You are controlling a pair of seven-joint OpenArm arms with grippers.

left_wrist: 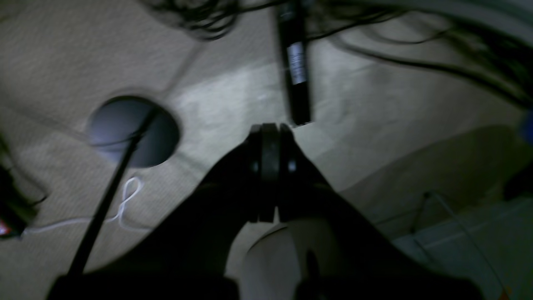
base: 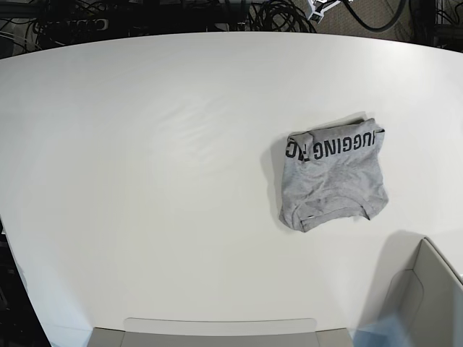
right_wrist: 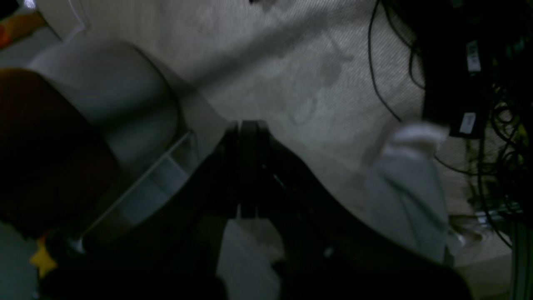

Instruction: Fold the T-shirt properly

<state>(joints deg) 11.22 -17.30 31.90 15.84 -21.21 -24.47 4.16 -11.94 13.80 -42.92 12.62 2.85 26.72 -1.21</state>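
The heather-grey T-shirt point(base: 334, 176) lies folded into a compact rectangle on the white table point(base: 145, 159), right of centre in the base view. Black capital lettering runs along its far edge, and the neckline shows at its near edge. Neither arm shows in the base view. My left gripper point(left_wrist: 270, 130) is shut and empty, and its wrist view shows carpeted floor. My right gripper point(right_wrist: 248, 126) is shut and empty, also over carpet, away from the table. The T-shirt does not show in either wrist view.
A grey bin point(base: 428, 298) stands at the table's near right corner, and a grey tray edge point(base: 217, 327) runs along the near side. Cables point(base: 278, 13) lie behind the table. A black power strip point(left_wrist: 296, 71) and a dark round disc point(left_wrist: 133, 131) lie on the floor.
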